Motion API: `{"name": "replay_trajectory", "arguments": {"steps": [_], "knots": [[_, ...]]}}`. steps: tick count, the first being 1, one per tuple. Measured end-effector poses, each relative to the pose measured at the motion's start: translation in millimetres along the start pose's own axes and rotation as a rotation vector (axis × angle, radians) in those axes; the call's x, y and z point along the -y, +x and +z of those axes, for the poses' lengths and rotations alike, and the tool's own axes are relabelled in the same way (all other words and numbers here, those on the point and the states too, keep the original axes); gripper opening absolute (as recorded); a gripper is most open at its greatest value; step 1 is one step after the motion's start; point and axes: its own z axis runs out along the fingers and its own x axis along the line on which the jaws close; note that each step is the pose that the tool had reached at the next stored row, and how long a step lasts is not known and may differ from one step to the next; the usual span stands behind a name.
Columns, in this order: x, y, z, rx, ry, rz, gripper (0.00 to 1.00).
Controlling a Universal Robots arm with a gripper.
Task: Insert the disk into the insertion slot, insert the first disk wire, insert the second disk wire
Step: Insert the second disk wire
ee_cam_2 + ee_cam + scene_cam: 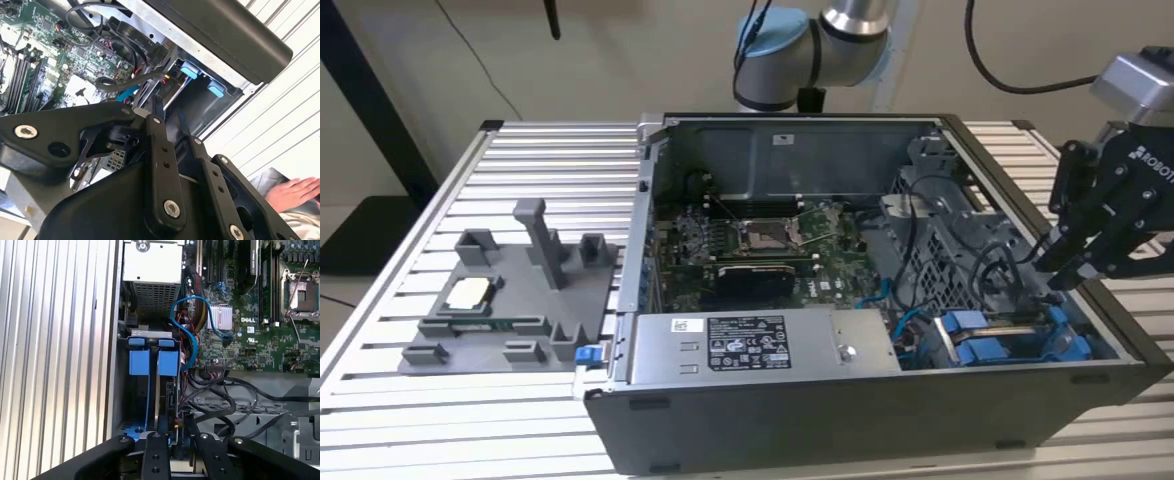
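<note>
First wrist view pretty much told the story: the disk [168, 364] looked already pushed down into the insertion slot [125, 400]. Its blue carrier tab sat straight ahead of the hand [181, 429], right beside a second blue tab [139, 363]. So I'd call step one done.

The wires were the open question. The hand hung right over the near end of the bay, with a thin red-and-yellow wire [176, 423] running in under it. Honestly, I couldn't tell if the hand was open, closed or pinching a plug. I also couldn't tell if either disk wire was seated. My guess was that the two wire steps were what's left.

Room was tight. On one side of the hand stood the case wall [114, 365], with the slatted tabletop [55, 360] just past it. On the other side, a tangle of black cables [225, 395] and a looped blue cable [194, 325] crowded in between the hand and the motherboard [260, 340]. Exterior view had the hand [1062, 272] over the case's right end wall, so the only free way out looked like straight up.
</note>
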Motion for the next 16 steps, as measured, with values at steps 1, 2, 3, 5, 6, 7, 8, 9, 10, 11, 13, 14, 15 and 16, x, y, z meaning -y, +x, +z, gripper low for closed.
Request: {"name": "replay_trajectory", "arguments": {"steps": [1,2,3,5,6,7,8,9,10,11,13,14,15,16], "knots": [[0.0,0.0,0.0,-0.0001,0.0017,0.0,0.27],[0.0,0.0,0.0,-0.0001,0.0049,0.0,0.27],[0.0,0.0,0.0,-0.0002,0.0072,0.0,0.27],[-0.7,-0.1,0.0,-0.0015,0.0187,0.0,0.27],[-1.2,-0.1,0.2,-0.002,0.0227,-0.001,0.27],[-1.3,-0.1,0.2,-0.002,0.0232,-0.001,0.27],[-1.3,-0.1,0.2,-0.0021,0.0232,-0.001,0.27],[-1.3,-0.1,0.2,-0.0021,0.0232,-0.001,0.27],[-1.3,-0.1,0.2,-0.0021,0.0233,-0.001,0.27],[-1.3,-0.1,0.2,-0.0021,0.0234,-0.001,0.27],[-1.2,-0.1,0.2,-0.0021,0.024,-0.001,0.27],[-1.1,-0.1,0.2,-0.0021,0.0241,-0.001,0.27],[-1.1,-0.4,0.2,-0.0027,0.025,-0.001,0.27],[-1.1,-0.8,0.1,-0.0037,0.0285,0.0,0.27]]}}
